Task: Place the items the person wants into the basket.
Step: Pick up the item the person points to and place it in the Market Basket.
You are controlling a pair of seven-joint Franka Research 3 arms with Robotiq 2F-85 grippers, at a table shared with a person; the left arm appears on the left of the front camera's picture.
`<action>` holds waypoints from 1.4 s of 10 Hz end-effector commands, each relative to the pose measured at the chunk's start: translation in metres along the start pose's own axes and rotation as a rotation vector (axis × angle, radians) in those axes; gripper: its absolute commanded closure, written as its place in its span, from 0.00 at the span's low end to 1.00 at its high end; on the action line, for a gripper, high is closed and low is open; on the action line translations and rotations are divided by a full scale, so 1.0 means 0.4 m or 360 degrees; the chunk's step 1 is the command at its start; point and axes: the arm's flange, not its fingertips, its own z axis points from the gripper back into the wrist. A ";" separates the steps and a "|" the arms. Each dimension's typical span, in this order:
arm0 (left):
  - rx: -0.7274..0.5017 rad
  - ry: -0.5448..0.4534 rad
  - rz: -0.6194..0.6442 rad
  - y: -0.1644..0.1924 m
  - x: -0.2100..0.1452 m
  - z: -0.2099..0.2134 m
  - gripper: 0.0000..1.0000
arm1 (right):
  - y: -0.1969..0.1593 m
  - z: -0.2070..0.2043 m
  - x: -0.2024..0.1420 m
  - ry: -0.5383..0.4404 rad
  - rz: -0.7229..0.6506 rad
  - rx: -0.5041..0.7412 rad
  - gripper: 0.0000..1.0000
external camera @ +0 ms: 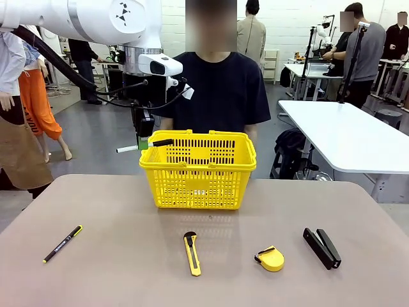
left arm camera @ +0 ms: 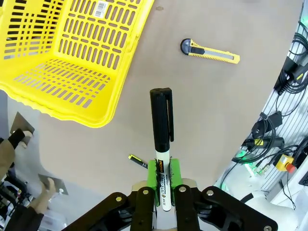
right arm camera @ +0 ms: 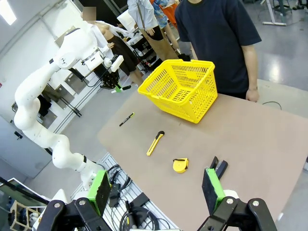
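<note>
Across the brown bench (external camera: 115, 211) stands the person (external camera: 217, 89) in a dark T-shirt, lower body hidden behind the yellow basket (external camera: 198, 182), one hand resting at the bench edge in the right wrist view. That basket sits at the far middle of the bench; a small white sticker on its front wall carries print too small to read. From the upper left the white left arm (external camera: 96, 19) comes in, cut off by the picture's edge, its wrist turned straight down just beside the basket's left far corner. Its left fingers (left arm camera: 175, 174) are clenched on the slim white marker (left arm camera: 161, 120), which lies roughly level in the air, black cap toward the basket and outside its rim; the barrel has an orange-and-black label that cannot be made out, and its rear end sticks out past the green pads. Near the robot's side, the right fingers (right arm camera: 100, 191) stand spread wide and grasp nothing, high above the bench's near right corner. On the bench front, well apart from one another, lie the black stapler (external camera: 321, 247) at the right, the yellow utility knife (external camera: 192, 253) in the middle, the black pen (external camera: 62, 244) with yellow tip at the left, and the yellow-black tape measure (external camera: 271, 258) between knife and stapler.
</note>
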 end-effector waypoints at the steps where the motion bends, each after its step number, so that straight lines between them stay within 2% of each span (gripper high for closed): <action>1: 0.0000 0.0000 0.0000 0.000 0.000 0.000 0.88 | 0.002 0.000 0.005 -0.0025 0.0034 0.0036 0.00; 2: -0.0009 0.0084 -0.0271 0.065 0.075 0.000 0.88 | 0.002 0.000 0.005 -0.0025 0.0034 0.0036 0.00; 3: -0.0011 0.0104 -0.0448 0.107 0.129 -0.010 0.88 | 0.002 0.000 0.005 -0.0025 0.0034 0.0036 0.00; 5: -0.0002 0.0097 -0.0648 0.152 0.210 -0.062 0.88 | 0.002 0.000 0.005 -0.0025 0.0034 0.0036 0.00; 6: 0.0052 0.0087 -0.0664 0.173 0.242 -0.080 0.88 | 0.002 0.000 0.005 -0.0025 0.0034 0.0036 0.00; 8: 0.0092 -0.0034 -0.0705 0.198 0.293 -0.121 0.88 | 0.002 0.000 0.005 -0.0025 0.0034 0.0036 0.00; 11: 0.0178 -0.0181 -0.0724 0.206 0.316 -0.210 0.88 | 0.002 0.000 0.005 -0.0025 0.0034 0.0036 0.00; 14: 0.0145 -0.0185 -0.0735 0.225 0.340 -0.279 0.88 | 0.002 0.000 0.005 -0.0025 0.0034 0.0036 0.00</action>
